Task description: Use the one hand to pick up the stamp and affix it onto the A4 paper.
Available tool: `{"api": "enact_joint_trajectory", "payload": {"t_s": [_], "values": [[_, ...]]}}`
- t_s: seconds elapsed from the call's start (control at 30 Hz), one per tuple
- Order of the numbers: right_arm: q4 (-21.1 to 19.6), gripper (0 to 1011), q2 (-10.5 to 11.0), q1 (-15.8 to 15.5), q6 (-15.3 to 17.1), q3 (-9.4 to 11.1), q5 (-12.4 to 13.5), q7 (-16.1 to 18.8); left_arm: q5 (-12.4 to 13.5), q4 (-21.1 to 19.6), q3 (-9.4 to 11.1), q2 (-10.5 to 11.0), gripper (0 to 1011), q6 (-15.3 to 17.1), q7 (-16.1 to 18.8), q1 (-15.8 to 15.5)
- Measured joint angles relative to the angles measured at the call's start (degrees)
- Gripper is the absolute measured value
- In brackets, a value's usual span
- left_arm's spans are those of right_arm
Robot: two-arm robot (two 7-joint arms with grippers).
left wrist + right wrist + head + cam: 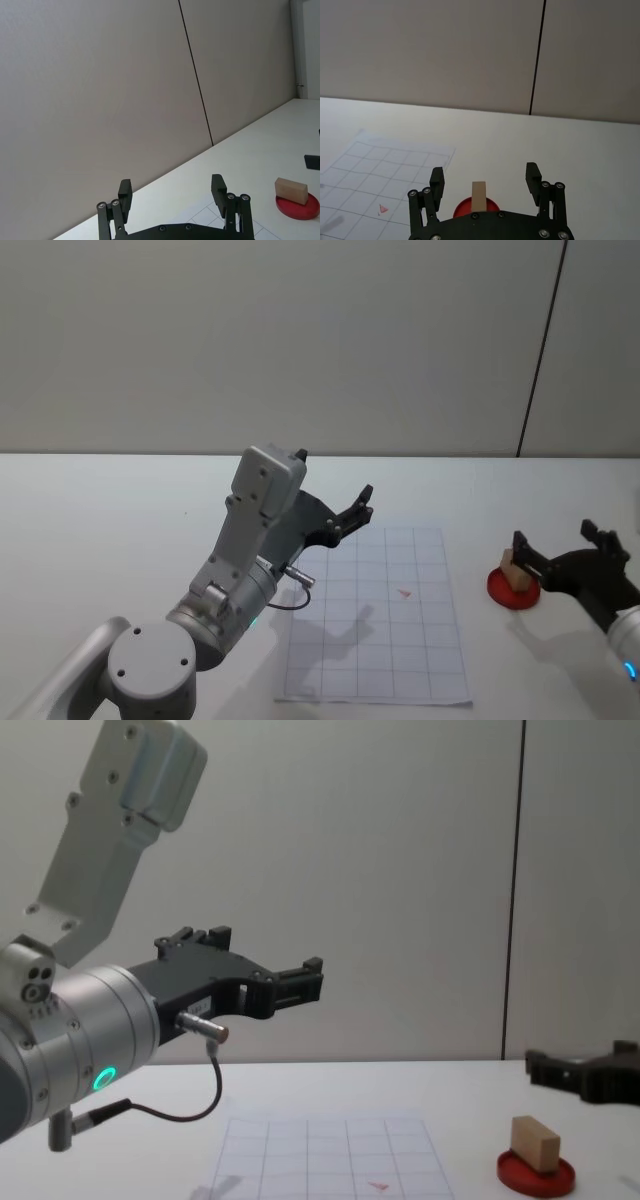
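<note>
- Stamp (516, 569), the small tan wooden rectangular block, sits tilted on the flat round red ink pad (513, 589), out on the table to the right of the paper.
- The right black two-fingered gripper (560, 545) is right there with it, fingers spread wide, and the block lies well below them; no contact yet.
- From the right wrist view the stamp (479, 197) lines up with the gap between the two parted fingers (436, 182), with the red disc (475, 207) under it.
- In the chest view the right gripper (583, 1077) hovers above and behind the stamp (533, 1143), clear of it.
- The left gripper (357, 508) hangs raised in the air over the paper's left half, its fingers apart and holding nothing, a black cable looping below its wrist.
- The white A4 sheet printed with a faint grey square grid (380, 615) lies flat on the white table (110, 530), a small red mark (405, 592) near its middle.
- Behind the table runs a plain grey panelled wall (300, 340) with one dark vertical seam.
</note>
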Motion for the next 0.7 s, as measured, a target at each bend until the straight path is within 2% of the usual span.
{"api": "enact_joint_trajectory", "payload": {"t_s": [0.47,0.7], "values": [[-9.7,1001,4.9,-5.8,-6.1,0.2,1.7,0.5,0.0,0.0,0.0,0.0,1002,0.0,0.0,0.0],[-11.4,1001,5.8,-6.9,-7.2,0.3,2.0,0.6,0.0,0.0,0.0,0.0,1002,0.0,0.0,0.0]]}}
